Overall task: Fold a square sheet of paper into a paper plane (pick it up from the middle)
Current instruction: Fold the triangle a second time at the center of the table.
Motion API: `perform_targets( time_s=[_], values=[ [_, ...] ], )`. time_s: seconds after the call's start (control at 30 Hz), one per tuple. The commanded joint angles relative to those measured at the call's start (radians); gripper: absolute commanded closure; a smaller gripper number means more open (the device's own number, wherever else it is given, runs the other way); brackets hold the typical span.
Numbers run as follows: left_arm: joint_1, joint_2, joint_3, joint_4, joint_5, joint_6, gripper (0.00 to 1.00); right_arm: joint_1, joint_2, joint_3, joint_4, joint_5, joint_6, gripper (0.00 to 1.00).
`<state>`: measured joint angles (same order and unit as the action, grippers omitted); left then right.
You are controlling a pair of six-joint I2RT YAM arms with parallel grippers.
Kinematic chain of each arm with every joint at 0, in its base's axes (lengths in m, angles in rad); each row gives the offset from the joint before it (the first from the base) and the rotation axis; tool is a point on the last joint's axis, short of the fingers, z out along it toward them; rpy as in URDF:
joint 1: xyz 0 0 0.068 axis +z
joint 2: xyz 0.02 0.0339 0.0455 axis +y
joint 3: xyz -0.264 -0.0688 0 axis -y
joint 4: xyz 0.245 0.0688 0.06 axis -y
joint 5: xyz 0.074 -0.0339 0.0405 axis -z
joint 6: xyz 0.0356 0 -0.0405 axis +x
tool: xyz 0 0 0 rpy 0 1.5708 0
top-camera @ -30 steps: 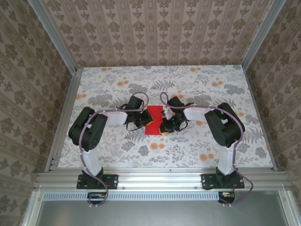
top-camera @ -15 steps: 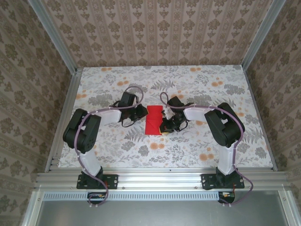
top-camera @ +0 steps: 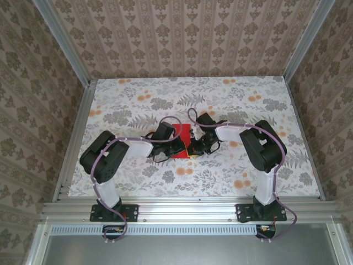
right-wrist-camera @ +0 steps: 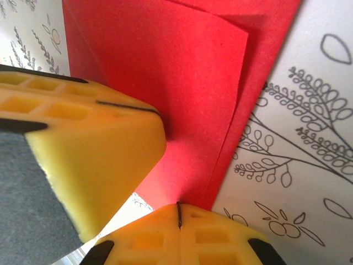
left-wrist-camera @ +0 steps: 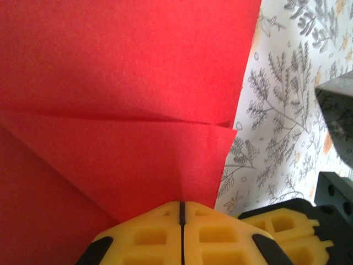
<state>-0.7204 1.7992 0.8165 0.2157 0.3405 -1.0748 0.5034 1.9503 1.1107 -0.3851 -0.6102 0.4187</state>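
Square sheet of paper (left-wrist-camera: 127,55): matt red, finely grained, sharply creased. Left tool (left-wrist-camera: 182,206): matt yellow moulded plastic. Tabletop (top-camera: 231,171): smooth floral-printed covering. Frame rail (top-camera: 182,208): bare metal.

Left arm (top-camera: 135,147) and right arm (top-camera: 237,132) meet, jaws closed.

Floral-print table (top-camera: 132,105); folded red paper (top-camera: 183,132) flat nr ctr.

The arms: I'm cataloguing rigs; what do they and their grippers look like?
The left arm and right arm have white links, black joints and purple cables. The left gripper and right gripper have yellow fingers with square recesses and black patches.
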Motion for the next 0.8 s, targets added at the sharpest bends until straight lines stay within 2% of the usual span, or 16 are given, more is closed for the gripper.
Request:
perform_targets(
  time_s=[0.0,0.3,0.53,0.77],
  values=[
    [-0.007,0.021,-0.011,-0.006,-0.032,-0.032,0.93,-0.006,0.081,-0.045,-0.147,0.166,-0.005,0.97],
    [0.052,0.020,-0.033,-0.060,-0.077,-0.001,0.95,-0.006,0.086,-0.059,-0.193,0.220,-0.024,0.98],
    [0.147,0.056,-0.054,0.022,-0.008,0.034,0.94,-0.006,0.104,-0.071,-0.197,0.249,-0.028,0.98],
    [0.198,0.057,0.012,-0.102,-0.048,0.087,0.95,-0.006,0.095,-0.068,-0.212,0.279,-0.028,0.98]
  ],
)
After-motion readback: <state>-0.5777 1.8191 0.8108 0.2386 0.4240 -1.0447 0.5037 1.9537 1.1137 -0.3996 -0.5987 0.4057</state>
